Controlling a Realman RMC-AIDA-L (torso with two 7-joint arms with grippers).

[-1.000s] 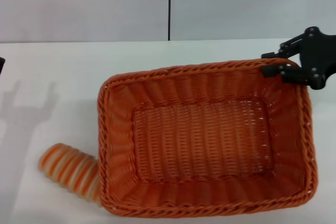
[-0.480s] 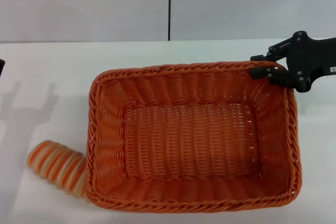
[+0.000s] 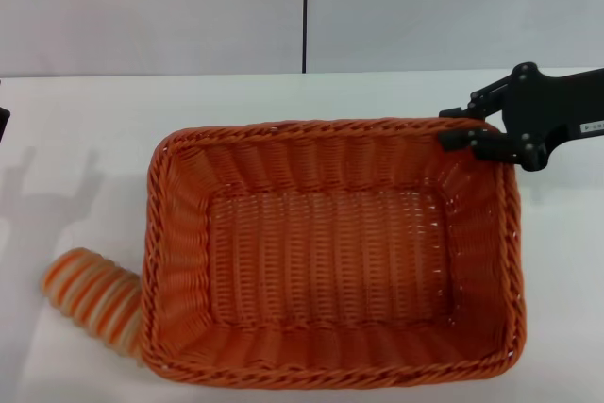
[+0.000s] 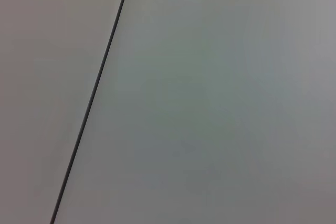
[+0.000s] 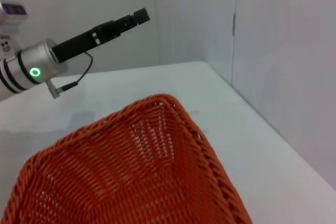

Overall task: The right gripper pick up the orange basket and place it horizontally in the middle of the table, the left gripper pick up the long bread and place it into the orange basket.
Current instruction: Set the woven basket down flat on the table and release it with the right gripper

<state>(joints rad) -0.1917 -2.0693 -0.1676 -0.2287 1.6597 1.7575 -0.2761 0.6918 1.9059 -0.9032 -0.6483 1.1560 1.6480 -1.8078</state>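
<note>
The orange basket point(image 3: 330, 261) rests lengthwise across the white table point(image 3: 94, 129), open side up and empty. My right gripper point(image 3: 461, 126) is shut on the braided rim at the basket's far right corner. The right wrist view looks along the basket point(image 5: 131, 171) from that corner. The long bread point(image 3: 90, 294), striped orange and cream, lies against the basket's near left corner, one end hidden behind the wicker. My left gripper point(image 5: 134, 18) hangs in the air beyond the basket, far from the bread. The left wrist view shows only wall.
A grey wall with a dark vertical seam point(image 3: 305, 11) stands behind the table. The left arm's silver wrist with a green light point(image 5: 34, 72) is above the table's left side. Bare tabletop lies behind the basket and to its left.
The right gripper has dragged the basket leftward and turned it closer to level. The long bread has slid left along with the basket's corner.
</note>
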